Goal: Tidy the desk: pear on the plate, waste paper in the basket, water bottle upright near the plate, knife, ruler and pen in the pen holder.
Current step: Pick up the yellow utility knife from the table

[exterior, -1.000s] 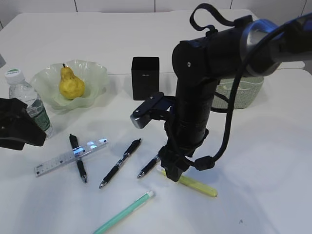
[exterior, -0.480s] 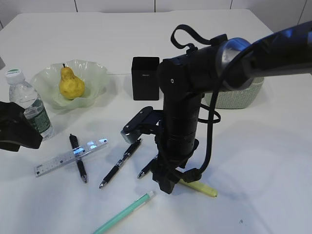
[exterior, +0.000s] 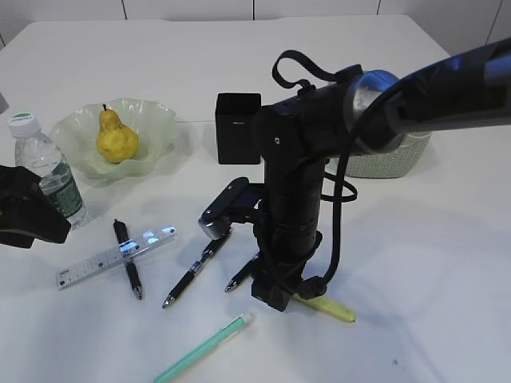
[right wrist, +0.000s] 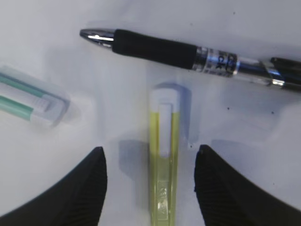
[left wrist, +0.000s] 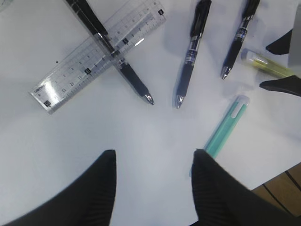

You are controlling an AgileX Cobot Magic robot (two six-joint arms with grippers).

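While your right gripper (right wrist: pixel 148 188) stands low over the desk (exterior: pixel 447 255), its fingers (right wrist: pixel 89 183) are spread on either side of the knife (right wrist: pixel 163 155), not touching it. Just beyond the knife's whitish tip lies a black pen (right wrist: pixel 188 54). Your left gripper (left wrist: pixel 153 188) hangs open and empty near the ruler, with the mint-green pen farther off.
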